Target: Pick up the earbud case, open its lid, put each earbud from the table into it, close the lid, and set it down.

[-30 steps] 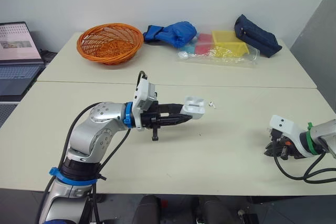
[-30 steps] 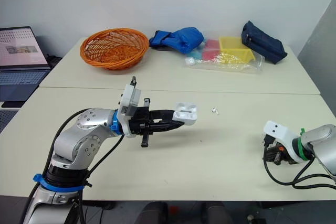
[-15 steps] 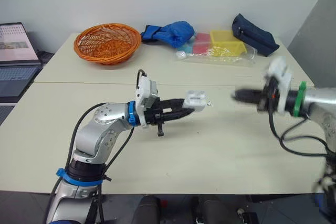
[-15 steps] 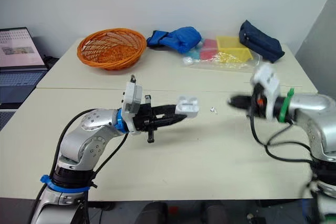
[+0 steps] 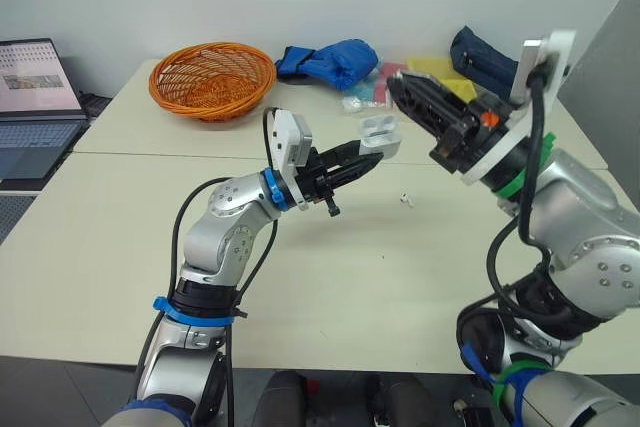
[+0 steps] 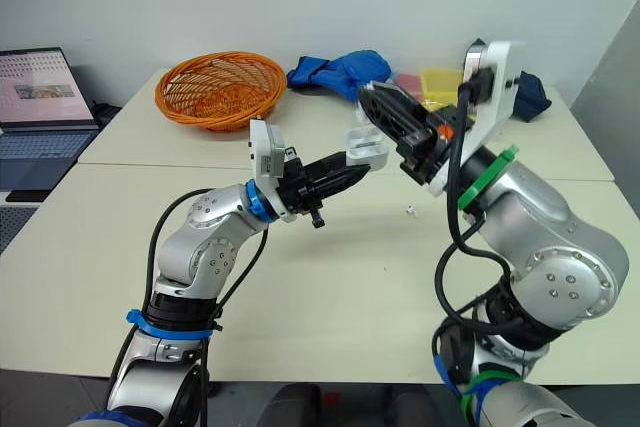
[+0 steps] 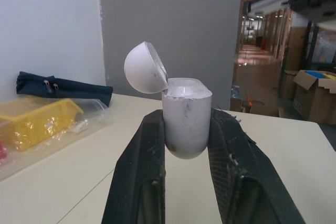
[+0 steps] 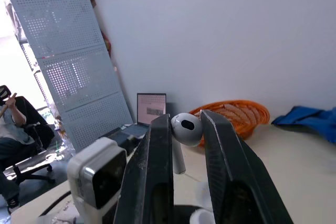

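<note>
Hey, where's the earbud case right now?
The earbud case is up off the table, lid open, clamped in the left claw near the middle of the head views, with the right claw holding an earbud close by.

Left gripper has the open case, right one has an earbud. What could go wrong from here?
The right gripper pinches the earbud by its rounded head, stem free; it may twist or slip out before seating. The left gripper holds the earbud case only by its lower half, lid tilted open; a misaligned push could knock it loose or shut the lid.
</note>
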Robot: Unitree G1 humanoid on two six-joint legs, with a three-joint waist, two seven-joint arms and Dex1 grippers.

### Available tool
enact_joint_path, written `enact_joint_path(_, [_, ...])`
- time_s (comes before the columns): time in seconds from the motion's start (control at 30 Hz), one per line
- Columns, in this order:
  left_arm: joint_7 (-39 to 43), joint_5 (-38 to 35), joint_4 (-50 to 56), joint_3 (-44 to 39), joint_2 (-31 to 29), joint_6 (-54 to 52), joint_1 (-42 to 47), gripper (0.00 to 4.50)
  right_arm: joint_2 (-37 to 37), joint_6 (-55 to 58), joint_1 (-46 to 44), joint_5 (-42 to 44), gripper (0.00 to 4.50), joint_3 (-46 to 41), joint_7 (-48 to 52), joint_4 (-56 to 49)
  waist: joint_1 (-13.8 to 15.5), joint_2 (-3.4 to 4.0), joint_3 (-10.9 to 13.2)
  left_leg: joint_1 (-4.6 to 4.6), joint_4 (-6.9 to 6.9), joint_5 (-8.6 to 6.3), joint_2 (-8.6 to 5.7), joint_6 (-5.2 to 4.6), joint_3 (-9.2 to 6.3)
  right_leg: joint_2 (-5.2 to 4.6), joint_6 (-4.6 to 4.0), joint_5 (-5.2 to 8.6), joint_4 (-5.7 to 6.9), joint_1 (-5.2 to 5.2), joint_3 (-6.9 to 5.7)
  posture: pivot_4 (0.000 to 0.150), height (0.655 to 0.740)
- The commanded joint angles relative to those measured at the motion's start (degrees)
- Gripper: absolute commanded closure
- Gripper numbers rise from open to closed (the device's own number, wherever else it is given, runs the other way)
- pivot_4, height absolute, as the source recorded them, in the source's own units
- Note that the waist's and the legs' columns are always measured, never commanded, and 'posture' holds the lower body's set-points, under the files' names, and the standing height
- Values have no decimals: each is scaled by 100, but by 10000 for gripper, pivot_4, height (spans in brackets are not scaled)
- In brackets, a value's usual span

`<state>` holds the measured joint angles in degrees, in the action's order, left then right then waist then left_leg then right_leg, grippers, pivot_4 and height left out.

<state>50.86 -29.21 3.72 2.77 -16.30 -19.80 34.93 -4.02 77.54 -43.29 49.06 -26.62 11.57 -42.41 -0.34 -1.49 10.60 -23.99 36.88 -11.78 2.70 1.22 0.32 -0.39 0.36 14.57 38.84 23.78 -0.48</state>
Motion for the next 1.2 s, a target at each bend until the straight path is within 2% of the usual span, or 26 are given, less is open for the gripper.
enact_joint_path(0.03, [43,-134,211,-57,15,30,174,37573,-251,-724,334,-84,40764,440,156,-122,-9,0,0,0,-1,0,1,0,-3,2,0,0,2,1,0,1500,7400])
enact_joint_path(0.2, [2,-235,340,-58,53,-70,178,37573,-764,-2011,890,-654,40764,1279,683,-45,-30,0,0,1,-4,0,5,-1,-9,10,-4,3,1,2,-1,1500,7400])
enact_joint_path(0.43, [-6,-234,307,-96,28,-30,163,37573,-859,-3149,1155,-1145,40764,1868,757,202,-66,0,0,2,-4,0,5,-1,-8,11,-3,3,0,1,-6,1500,7400])
enact_joint_path(0.83, [-201,-455,555,-152,83,-258,106,37573,-926,-4191,1394,-1771,40764,2434,724,514,-70,0,0,1,-8,0,6,0,-8,10,-3,3,-8,1,-4,1500,7400])
enact_joint_path(1.2, [-389,-505,613,-154,161,-264,74,37573,-800,-4426,1447,-2048,40764,2682,449,543,-68,0,0,0,-11,0,6,0,-7,10,-3,3,-11,2,-5,1500,7400])
